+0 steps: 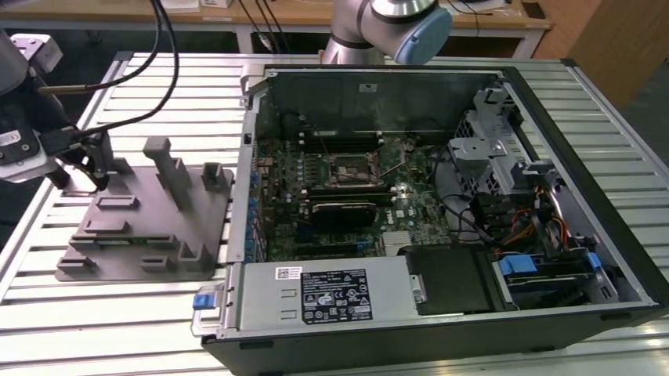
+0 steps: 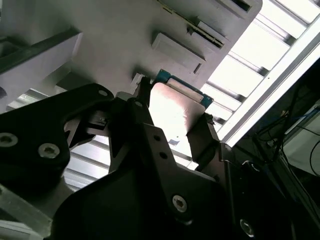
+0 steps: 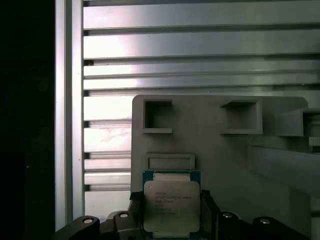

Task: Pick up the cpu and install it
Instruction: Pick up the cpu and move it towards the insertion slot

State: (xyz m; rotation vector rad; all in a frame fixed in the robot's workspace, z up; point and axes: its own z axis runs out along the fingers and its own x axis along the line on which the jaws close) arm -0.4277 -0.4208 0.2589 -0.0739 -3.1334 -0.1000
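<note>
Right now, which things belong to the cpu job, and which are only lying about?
For the job: cpu, gripped between the jaws; grey tray below it; motherboard socket inside the open computer case.
Lying about: power supply; drive cage; black cables over the slatted table.

The cpu [image 3: 171, 202] has a shiny silver-grey top with a teal-green rim, and the gripper [image 3: 171, 212] is black. The tray [image 1: 136, 235] is plain matte grey, the table [image 1: 105, 313] pale silver in ribbed stripes, the motherboard [image 1: 418, 205] dark green
</note>
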